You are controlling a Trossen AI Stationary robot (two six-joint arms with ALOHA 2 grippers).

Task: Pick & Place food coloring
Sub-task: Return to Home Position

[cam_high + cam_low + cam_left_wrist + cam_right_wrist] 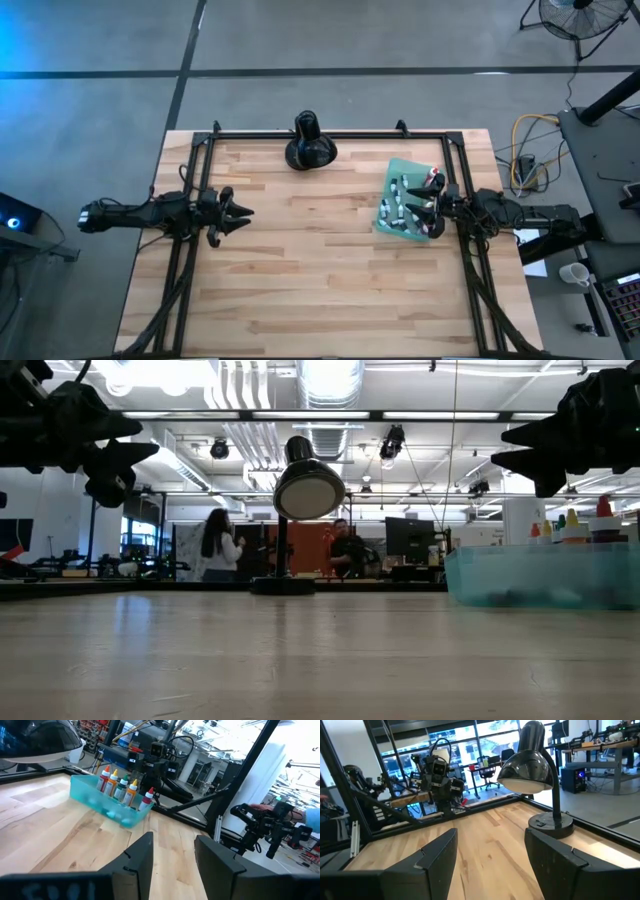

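The food coloring bottles (405,200) stand or lie in a shallow teal tray (392,172) on the table's right part. In the left wrist view, the bottles (122,787) show red, yellow, green and orange caps. In the low view, only the bottle tops (572,525) rise above the tray wall (540,575). My right gripper (432,207) hangs open above the tray's right edge, raised clear of the bottles (512,448). Its wrist view (490,837) looks past the tray across the table. My left gripper (245,212) waits open over the table's left part (172,842).
A black desk lamp (308,140) stands at the table's far edge, left of the tray; it also shows in the right wrist view (535,765). A black frame rail (330,133) runs round the table. Bare wood (320,260) lies between the arms. People stand in the room beyond (218,545).
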